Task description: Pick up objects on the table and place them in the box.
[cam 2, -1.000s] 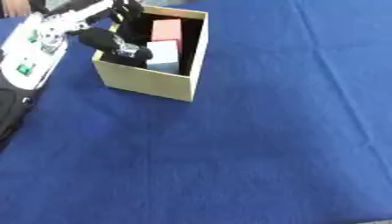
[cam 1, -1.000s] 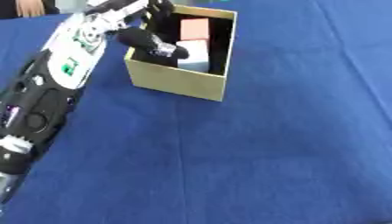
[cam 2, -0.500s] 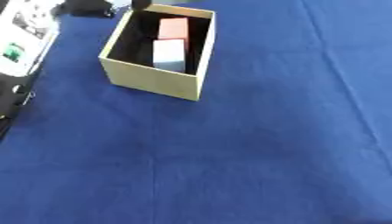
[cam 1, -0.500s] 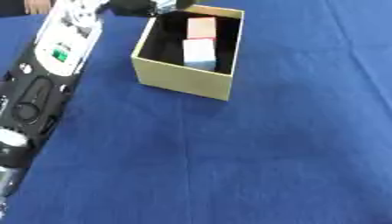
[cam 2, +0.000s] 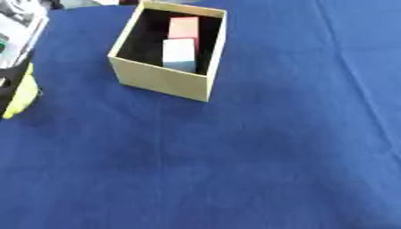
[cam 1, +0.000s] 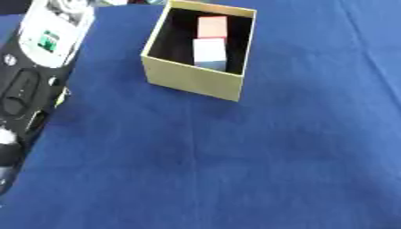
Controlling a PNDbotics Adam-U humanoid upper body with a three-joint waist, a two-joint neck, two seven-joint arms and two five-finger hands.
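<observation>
Blue cloth covers the counter [cam 1: 297, 147] — the box [cam 1: 192, 79] stands at the back, a bit left of centre, holding a red block [cam 1: 211, 27] and a pale block [cam 1: 209, 51], just right of the left arm [cam 1: 39, 76], neither hand visible.

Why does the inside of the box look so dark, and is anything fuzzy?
In the left eye view the box has black inner walls in shadow, so the pink block and the pale block stand out. In both views everything looks a little soft. In the left eye view the arm at the left edge is the blurriest, and the blue cloth shows faint creases.
</observation>
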